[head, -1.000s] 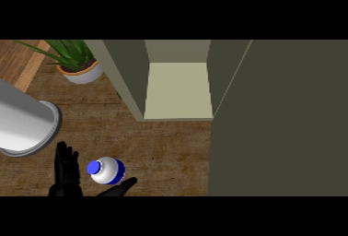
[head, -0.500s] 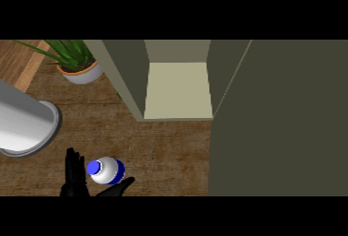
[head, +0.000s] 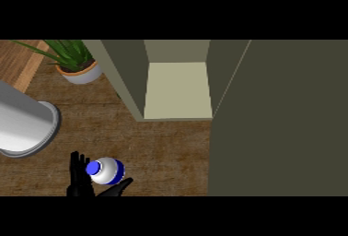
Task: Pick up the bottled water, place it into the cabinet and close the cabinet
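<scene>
Head view, looking steeply down on the wooden counter (head: 170, 147). My left hand (head: 83, 180) enters from the near edge at the left. Its fingers (head: 79, 163) stand straight and close together, lying along the left side of the bottled water (head: 107, 171), while the thumb (head: 117, 187) reaches out on the near right of it. The bottle thus sits in the fork between fingers and thumb, not yet enclosed; whether the fingers actually touch its side I cannot tell. My right hand does not show.

The bottle stands upright, so its long axis points up toward the viewer and only the blue cap and the white shoulder with its blue band show. It rests on the counter, near and left, just right of my fingers.

The cabinet (head: 122, 78) lies far and right of the bottle, well apart from it. Its pale shelf (head: 176, 90) is exposed, and the door (head: 279, 120) stands open, filling the right side of the view. A grey cylinder (head: 24, 124) lies at the left, and a potted plant (head: 75, 64) stands at the far left.

In my judgement, the step in hand is closing round the bottle. The carry will then run far and rightward to the shelf.
</scene>
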{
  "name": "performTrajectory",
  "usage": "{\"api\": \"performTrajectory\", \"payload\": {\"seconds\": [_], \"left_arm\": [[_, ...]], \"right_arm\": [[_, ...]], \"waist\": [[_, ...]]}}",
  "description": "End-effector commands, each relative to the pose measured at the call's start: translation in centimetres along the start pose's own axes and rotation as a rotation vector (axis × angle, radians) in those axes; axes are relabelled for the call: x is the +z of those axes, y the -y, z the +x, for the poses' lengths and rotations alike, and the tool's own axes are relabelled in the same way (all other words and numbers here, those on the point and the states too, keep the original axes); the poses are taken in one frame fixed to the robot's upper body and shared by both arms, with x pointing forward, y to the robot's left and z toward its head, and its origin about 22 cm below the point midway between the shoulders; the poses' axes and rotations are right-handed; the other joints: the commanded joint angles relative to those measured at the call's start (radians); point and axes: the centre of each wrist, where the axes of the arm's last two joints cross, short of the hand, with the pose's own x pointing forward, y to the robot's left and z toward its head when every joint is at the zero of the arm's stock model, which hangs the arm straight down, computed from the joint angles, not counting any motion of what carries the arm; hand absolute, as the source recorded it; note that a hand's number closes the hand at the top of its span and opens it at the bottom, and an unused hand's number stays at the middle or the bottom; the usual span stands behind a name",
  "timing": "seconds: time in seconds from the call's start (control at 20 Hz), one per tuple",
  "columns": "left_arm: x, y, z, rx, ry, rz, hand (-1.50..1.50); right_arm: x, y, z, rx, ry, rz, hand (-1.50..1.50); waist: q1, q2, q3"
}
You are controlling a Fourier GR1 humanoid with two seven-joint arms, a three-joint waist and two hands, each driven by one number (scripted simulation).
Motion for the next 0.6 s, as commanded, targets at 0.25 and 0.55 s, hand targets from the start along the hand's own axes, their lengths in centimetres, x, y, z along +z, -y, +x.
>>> {"api": "performTrajectory", "payload": {"seconds": [0.25,0.55], "left_arm": [[-1.7,-1.1,-3.2,0.135,0.028,-0.079,-1.50],[-1.9,1.8,-3.3,0.309,0.067,-0.094,1.50]], "right_arm": [[0.8,-2.1,4.0,-0.049,0.090,0.031,-1.50],[0.7,-2.7,4.4,-0.052,0.083,0.028,-1.50]], "waist": [[-0.009,0.000,0.000],[-0.003,0.001,0.000]]}}
